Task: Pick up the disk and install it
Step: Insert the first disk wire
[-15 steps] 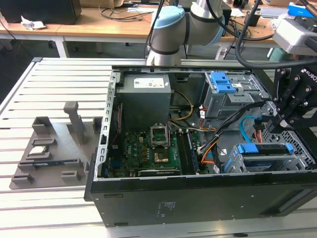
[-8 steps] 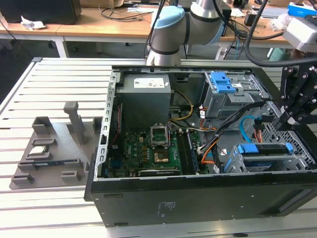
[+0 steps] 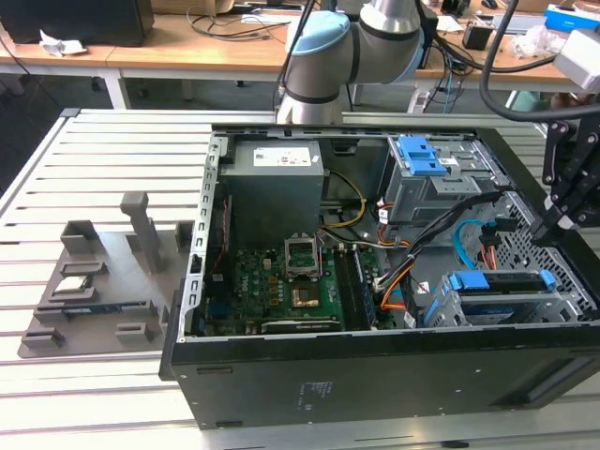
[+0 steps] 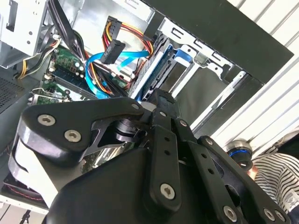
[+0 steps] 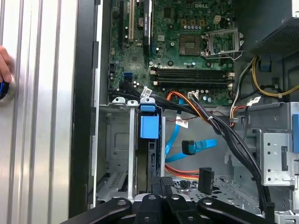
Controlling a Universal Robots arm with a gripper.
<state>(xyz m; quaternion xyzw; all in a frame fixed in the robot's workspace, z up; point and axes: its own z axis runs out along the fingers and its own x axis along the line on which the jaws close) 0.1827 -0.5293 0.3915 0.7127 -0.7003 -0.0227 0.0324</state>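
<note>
The disk (image 3: pixel 497 281), silver with a bright blue bracket, sits edge-up in the lower drive cage (image 3: pixel 553 300) of the open computer case, at the exterior view's right. In the first wrist view its blue bracket (image 5: pixel 149 125) stands between the cage's metal rails. My gripper (image 3: pixel 544 228) hovers just above and to the right of the cage, its black fingers together with nothing between them. In both wrist views the fingertips (image 5: pixel 162 181) (image 4: pixel 161 100) hang over the disk's near end; whether they touch it is unclear.
Black power cables (image 5: pixel 224 130), orange wires and a blue data cable (image 5: pixel 196 145) run beside the cage. A grey bay with a blue latch (image 3: pixel 420 155) stands behind. The motherboard (image 3: pixel 281 281) lies in the case's middle. A grey fixture (image 3: pixel 94 281) sits at left. A person's hand (image 5: pixel 3 65) rests outside the case.
</note>
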